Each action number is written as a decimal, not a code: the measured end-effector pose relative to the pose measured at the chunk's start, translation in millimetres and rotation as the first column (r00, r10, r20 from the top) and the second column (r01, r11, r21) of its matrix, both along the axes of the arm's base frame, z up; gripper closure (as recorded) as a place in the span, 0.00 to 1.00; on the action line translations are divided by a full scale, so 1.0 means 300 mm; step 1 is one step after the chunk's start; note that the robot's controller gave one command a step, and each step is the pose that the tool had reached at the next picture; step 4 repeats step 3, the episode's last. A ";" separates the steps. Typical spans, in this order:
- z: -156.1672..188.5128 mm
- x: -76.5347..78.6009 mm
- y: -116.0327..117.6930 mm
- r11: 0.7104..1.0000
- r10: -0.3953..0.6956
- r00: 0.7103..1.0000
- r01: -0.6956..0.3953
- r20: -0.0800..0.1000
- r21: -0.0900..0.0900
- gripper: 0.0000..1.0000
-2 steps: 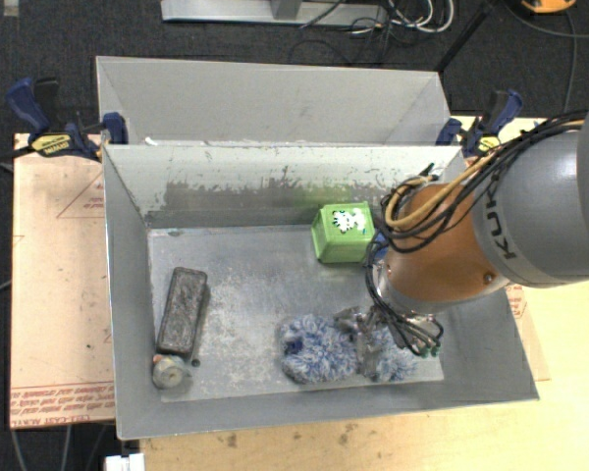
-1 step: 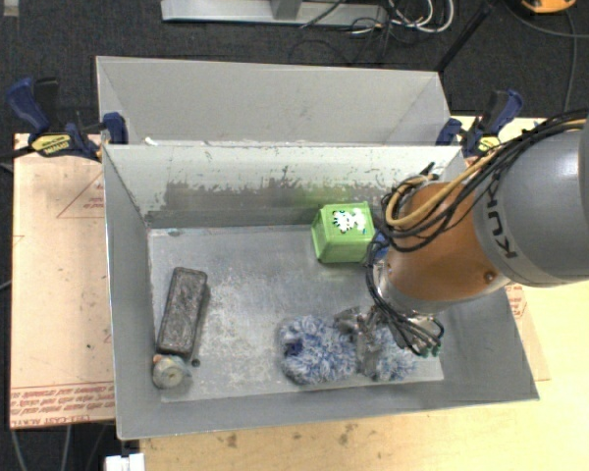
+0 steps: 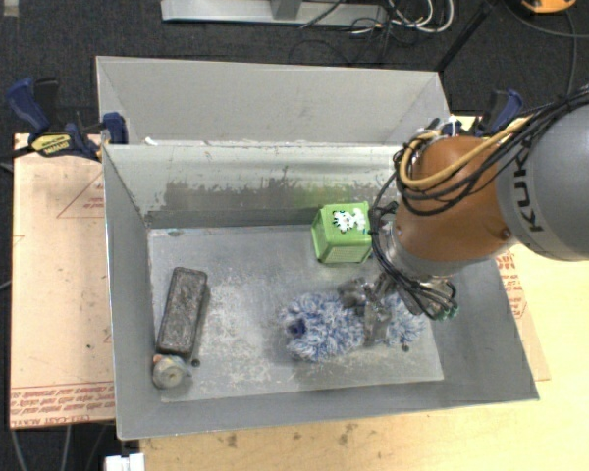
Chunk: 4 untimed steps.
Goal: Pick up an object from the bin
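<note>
- A grey metal bin (image 3: 243, 263) holds four loose things, spread over its floor with bare metal between most of them.
- The arm (image 3: 450, 204), its wrist under an orange cover looped with cables, reaches in from the right and hangs over the bin's right half.
- A fluffy blue-and-white mop tuft (image 3: 322, 328) lies on the floor right of centre, toward the front; its right end sits under the gripper.
- A dark grey block (image 3: 182, 309) lies lengthwise at the left, well apart from the tuft.
- A green cube (image 3: 341, 235) with a white gear mark on top stands by the back wall, just beside the orange cover and behind the tuft.
- The gripper (image 3: 378, 314) is down in the tuft's right end, touching its strands; whether it is released or clenched cannot be told.
- A small grey disc (image 3: 169, 372) rests at the block's near end, close to the front-left corner.
</note>
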<state>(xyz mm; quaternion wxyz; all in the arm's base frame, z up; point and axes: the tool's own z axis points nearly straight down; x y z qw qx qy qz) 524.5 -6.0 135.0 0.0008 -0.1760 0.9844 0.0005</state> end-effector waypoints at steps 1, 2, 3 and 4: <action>0.000 0.000 0.000 1.000 0.000 1.000 0.000 0.000 0.000 1.00; 0.407 -0.092 0.014 1.000 -0.001 1.000 0.001 0.001 0.000 1.00; 0.407 -0.092 0.014 1.000 -0.001 1.000 0.001 0.001 0.000 1.00; 0.407 -0.092 0.014 1.000 -0.001 1.000 0.001 0.001 0.000 1.00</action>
